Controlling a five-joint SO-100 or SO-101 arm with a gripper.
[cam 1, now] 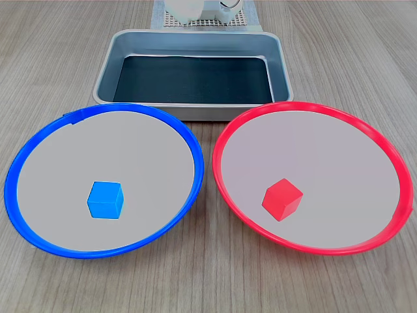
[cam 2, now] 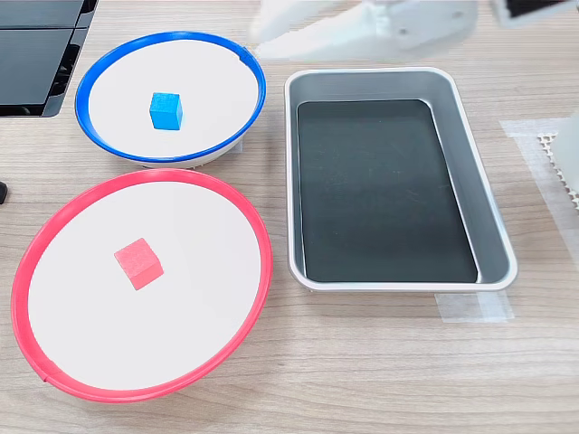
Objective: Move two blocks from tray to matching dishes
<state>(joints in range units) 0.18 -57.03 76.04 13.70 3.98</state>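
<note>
The blue block (cam 1: 105, 199) (cam 2: 166, 110) lies in the blue-rimmed dish (cam 1: 39, 156) (cam 2: 99, 72). In the red-rimmed dish (cam 1: 365, 143) (cam 2: 54, 253) lies the red block (cam 1: 283, 199) (cam 2: 138, 263). The grey tray (cam 1: 107, 65) (cam 2: 479, 181) holds no block. In the second exterior view my white gripper (cam 2: 258, 34) hangs blurred above the tray's far edge, pointing toward the blue dish. Its jaws are apart, with nothing between them. The first exterior view shows only the arm's white base (cam 1: 195, 10) behind the tray.
Wood-grain table all round. A dark flat object (cam 2: 36, 54) lies at the second exterior view's upper left, beside the blue dish. A white perforated mat (cam 1: 171, 21) (cam 2: 556, 163) sits under the arm's base. Clear tape (cam 2: 470, 307) marks the table by the tray's corner.
</note>
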